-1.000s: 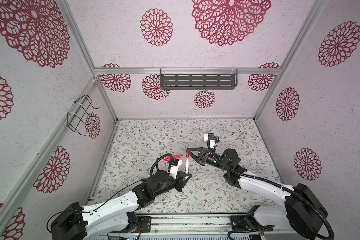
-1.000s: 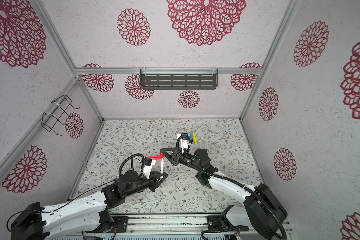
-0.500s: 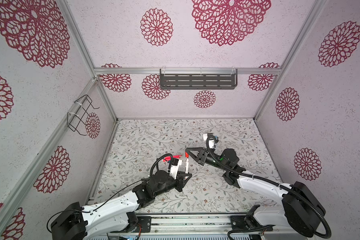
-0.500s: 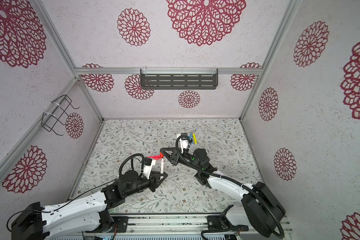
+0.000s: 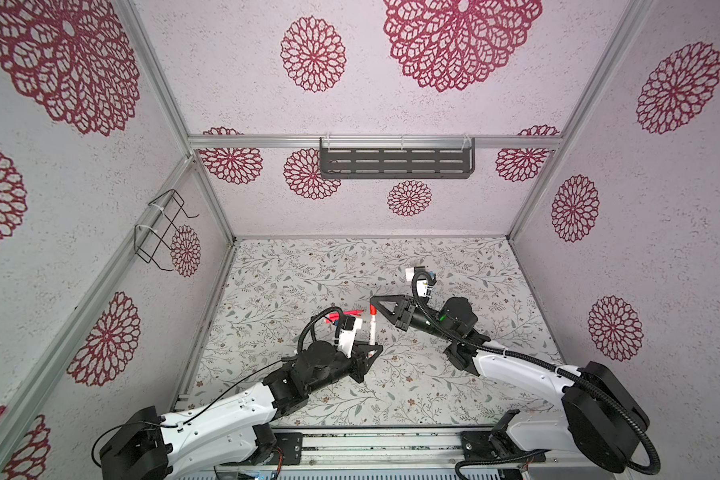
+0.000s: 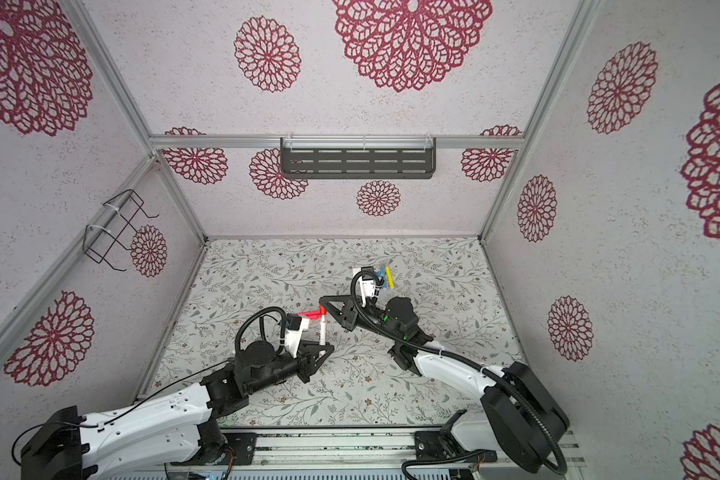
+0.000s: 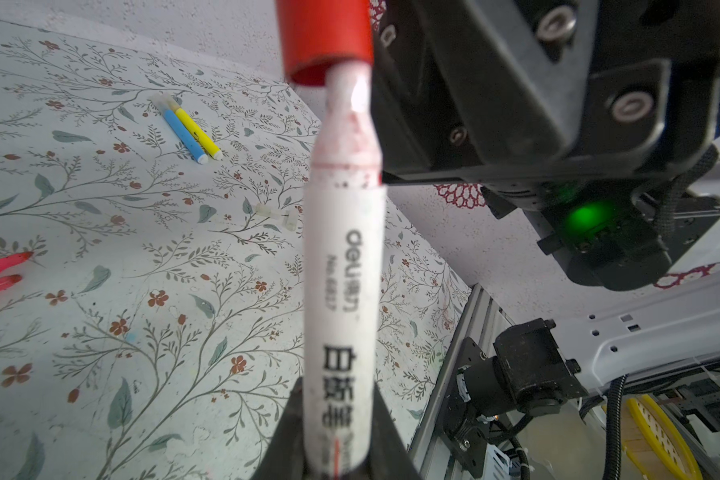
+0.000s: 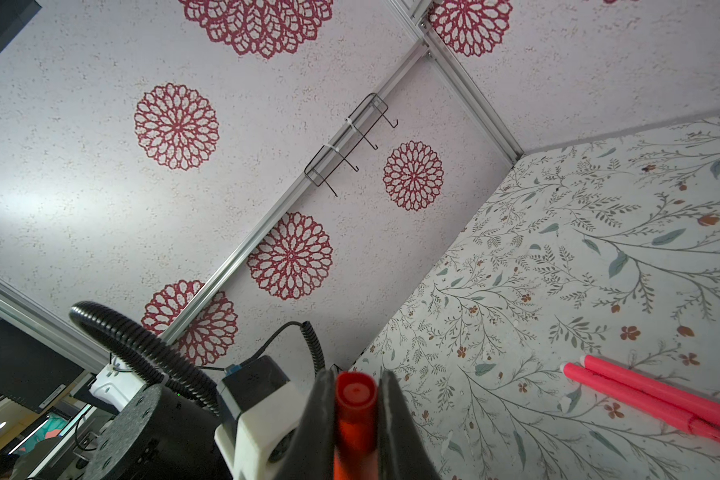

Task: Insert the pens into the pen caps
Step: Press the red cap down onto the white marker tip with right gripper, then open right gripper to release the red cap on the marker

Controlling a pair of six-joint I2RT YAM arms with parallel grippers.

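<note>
At the middle of the desk, the left fingers clamp a white pen printed "deli" beside a blurred "No." line. Its tip sits inside the red cap, which the right fingers pinch. The blue pen and yellow pen lie toward the back, the pink pens left. The near desk is bare.

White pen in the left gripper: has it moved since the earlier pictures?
No. In a top view the white pen keeps its place beside the pink pens lying on the table.
</note>
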